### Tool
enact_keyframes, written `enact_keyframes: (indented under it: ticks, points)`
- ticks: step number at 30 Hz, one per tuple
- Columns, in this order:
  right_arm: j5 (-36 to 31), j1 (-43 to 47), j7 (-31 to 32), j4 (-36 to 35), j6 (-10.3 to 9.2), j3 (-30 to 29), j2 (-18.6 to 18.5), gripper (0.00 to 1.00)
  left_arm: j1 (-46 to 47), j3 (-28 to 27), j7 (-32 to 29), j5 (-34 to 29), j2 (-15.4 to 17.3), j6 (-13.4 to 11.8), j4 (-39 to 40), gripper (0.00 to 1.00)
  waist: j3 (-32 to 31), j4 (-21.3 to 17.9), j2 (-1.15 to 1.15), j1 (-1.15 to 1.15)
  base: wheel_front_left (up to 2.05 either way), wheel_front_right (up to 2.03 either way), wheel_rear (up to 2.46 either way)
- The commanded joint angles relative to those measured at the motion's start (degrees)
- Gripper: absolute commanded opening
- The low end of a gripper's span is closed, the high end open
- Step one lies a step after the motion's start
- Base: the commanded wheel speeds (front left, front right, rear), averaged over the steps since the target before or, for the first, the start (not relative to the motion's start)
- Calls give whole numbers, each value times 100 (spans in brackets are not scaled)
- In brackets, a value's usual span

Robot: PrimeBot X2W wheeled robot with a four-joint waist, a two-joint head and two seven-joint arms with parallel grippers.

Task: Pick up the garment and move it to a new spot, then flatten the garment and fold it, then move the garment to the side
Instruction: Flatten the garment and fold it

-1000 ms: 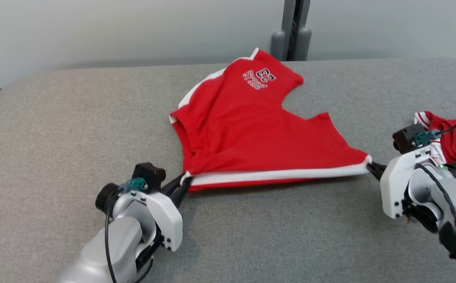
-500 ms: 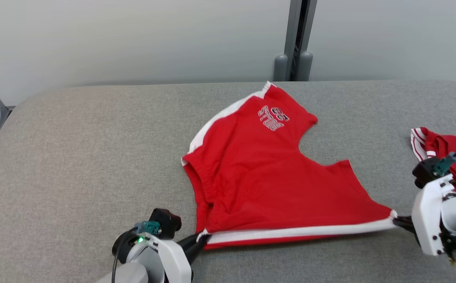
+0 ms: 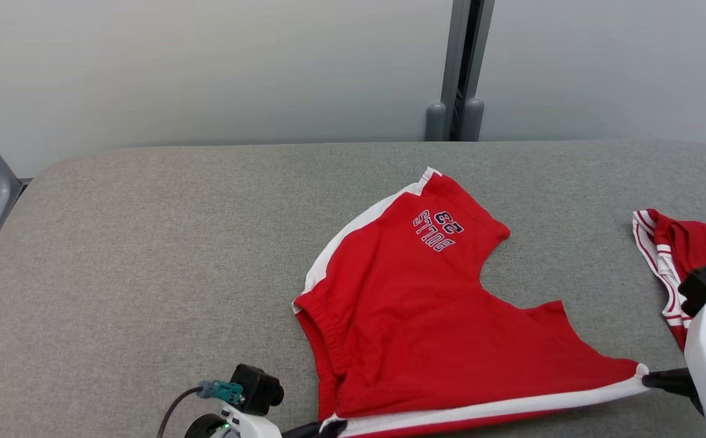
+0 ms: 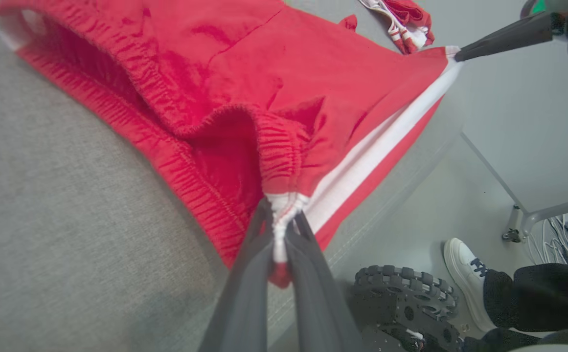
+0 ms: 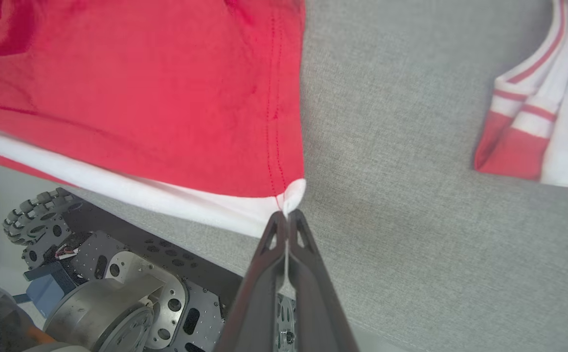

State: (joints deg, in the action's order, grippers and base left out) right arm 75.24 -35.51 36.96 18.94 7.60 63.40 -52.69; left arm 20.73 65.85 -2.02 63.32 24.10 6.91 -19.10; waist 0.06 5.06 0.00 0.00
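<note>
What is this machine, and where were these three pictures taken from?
A two-armed robot on wheels. The wide picture is from its head camera, looking down on a grey cloth-covered table. The other two are from wrist cameras, looking along each pincer. On it lie red shorts with white trim; another red-and-white garment lies to their right. The left gripper pinches the waistband corner, the right gripper a leg-hem corner, the white stripe stretched between them.

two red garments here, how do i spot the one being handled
On the grey table, look front and centre-right. The red shorts lie spread there, white-striped edge stretched between the left gripper and right gripper. Unlike the bunched striped garment at far right, they carry dark lettering.
</note>
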Motion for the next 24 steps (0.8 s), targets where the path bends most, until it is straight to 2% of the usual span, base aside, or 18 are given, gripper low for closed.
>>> enact_keyframes:
  ticks: [1, 6, 15, 21, 24]
  points:
    - [19, 28, -40, -18, -20, -98, -63, 0, -10, -110, -7, 72, 133, -89, 121, 0, 11, 3, 0, 0, 0, 0, 0]
    - [-32, -152, -115, -80, -18, -418, 56, 0, -71, -544, -86, 715, 163, -270, 574, 0, 117, 61, 0, 0, 0, 0, 0]
    - [-296, -782, 51, 89, -14, -882, 302, 0, 235, -1060, -728, 1817, 230, -198, 1081, 0, 528, 320, 0, 0, 0, 0, 0]
    - [-473, -1376, 209, 368, -13, -1181, 664, 0, 552, -1421, -864, 2323, 49, -197, 996, 0, 867, 560, 0, 0, 0, 0, 0]
    - [-700, -1704, 226, 624, -13, -1238, 909, 0, 722, -1468, -850, 2390, -215, -154, 785, 0, 1038, 721, 0, 0, 0, 0, 0]
